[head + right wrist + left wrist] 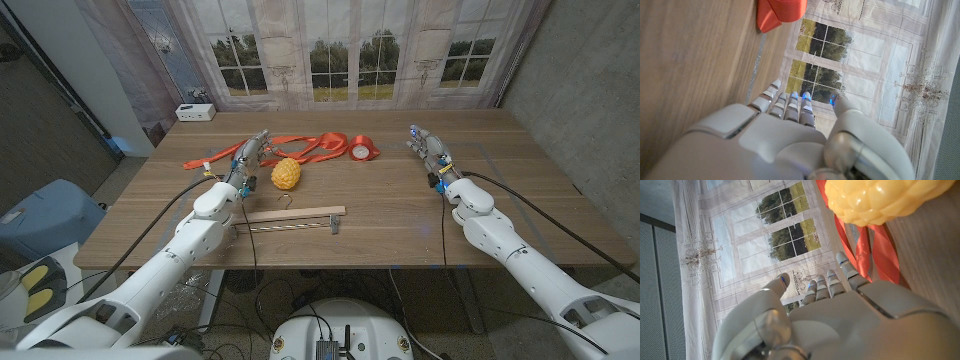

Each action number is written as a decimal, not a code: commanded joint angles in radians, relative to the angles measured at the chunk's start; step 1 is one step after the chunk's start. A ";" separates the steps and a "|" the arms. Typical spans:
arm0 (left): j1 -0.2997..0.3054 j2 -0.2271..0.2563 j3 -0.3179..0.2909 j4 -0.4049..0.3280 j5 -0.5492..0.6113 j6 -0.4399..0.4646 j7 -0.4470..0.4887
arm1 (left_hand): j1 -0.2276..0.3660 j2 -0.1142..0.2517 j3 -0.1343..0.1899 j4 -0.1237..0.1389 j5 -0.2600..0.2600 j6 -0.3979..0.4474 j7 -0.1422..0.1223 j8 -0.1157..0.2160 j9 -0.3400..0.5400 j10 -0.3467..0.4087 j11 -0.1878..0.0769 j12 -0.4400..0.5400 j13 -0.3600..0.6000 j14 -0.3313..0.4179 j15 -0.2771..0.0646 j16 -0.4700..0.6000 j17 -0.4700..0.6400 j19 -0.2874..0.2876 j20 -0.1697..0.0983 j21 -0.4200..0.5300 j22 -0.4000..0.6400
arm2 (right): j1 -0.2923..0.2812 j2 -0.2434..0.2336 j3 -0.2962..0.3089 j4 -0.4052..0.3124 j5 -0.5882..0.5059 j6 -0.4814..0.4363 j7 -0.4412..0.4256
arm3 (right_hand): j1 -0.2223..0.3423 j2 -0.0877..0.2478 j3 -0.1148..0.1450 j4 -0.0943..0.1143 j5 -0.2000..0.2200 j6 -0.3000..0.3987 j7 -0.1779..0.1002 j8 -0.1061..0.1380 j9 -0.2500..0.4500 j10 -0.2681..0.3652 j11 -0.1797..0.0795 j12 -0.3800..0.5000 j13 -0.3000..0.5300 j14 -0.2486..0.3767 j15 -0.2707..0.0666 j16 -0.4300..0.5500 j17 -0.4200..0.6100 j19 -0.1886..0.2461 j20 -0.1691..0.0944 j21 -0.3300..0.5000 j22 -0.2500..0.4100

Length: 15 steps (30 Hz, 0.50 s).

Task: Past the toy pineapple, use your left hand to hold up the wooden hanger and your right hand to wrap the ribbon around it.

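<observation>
Two hands: left hand (247, 160) and right hand (428, 148), fingers loosely spread, holding nothing.
Between hanger and ribbon: toy pineapple (286, 174); wooden hanger (290, 215) near, ribbon (305, 148) far.
Far left: white box (195, 112).

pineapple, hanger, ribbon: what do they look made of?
Toy pineapple: likely soft plastic or rubber; glossy yellow bumps catch highlights in the left wrist view.
Wooden hanger: pale, matte wood bar with a small metal hook, and what seems a thin rod beside it.
Ribbon: looks like woven fabric, orange-red with a slight sheen; it lies in flat, limp bands, partly wound on a spool.
</observation>
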 commanded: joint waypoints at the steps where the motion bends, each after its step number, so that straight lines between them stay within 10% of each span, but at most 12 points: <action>1: 0.026 0.046 0.019 -0.101 0.111 0.088 0.150 | -0.004 -0.061 -0.011 -0.026 -0.010 0.039 -0.030 0.016 0.006 0.024 -0.005 0.014 0.003 0.000 0.013 -0.003 -0.010 -0.023 0.053 -0.021 0.003 | 0.012 0.013 -0.007 0.015 -0.006 -0.010 -0.016 | 0.017 -0.006 0.008 -0.006 0.004 0.006 0.008 0.007 0.004 0.010 0.011 0.006 0.003 0.016 0.028 0.008 -0.001 0.009 0.023 0.006 0.002; 6: 0.047 0.082 0.035 -0.180 0.218 0.142 0.257 | 0.017 -0.086 -0.015 -0.089 -0.027 0.104 -0.061 0.028 0.006 0.080 -0.012 0.032 0.005 0.037 0.039 0.006 -0.015 -0.024 0.102 -0.041 0.008 | 0.010 0.011 -0.005 0.009 0.000 -0.024 -0.020 | 0.022 -0.021 0.003 -0.022 0.006 0.011 -0.001 0.010 0.004 0.013 0.017 0.006 0.004 0.041 0.074 0.014 -0.004 0.006 0.103 0.005 0.004; 15: 0.086 0.151 0.050 -0.337 0.332 0.294 0.351 | 0.023 -0.095 -0.018 -0.120 -0.033 0.153 -0.070 0.033 0.008 0.118 -0.008 0.042 0.008 0.098 0.035 0.021 -0.013 -0.007 0.124 -0.047 0.011 | 0.015 0.014 -0.005 0.030 0.009 -0.015 0.004 | 0.027 -0.026 0.001 -0.034 0.009 0.023 -0.006 0.014 0.005 0.035 0.028 0.013 0.005 0.075 0.075 0.027 -0.003 0.015 0.133 0.010 0.006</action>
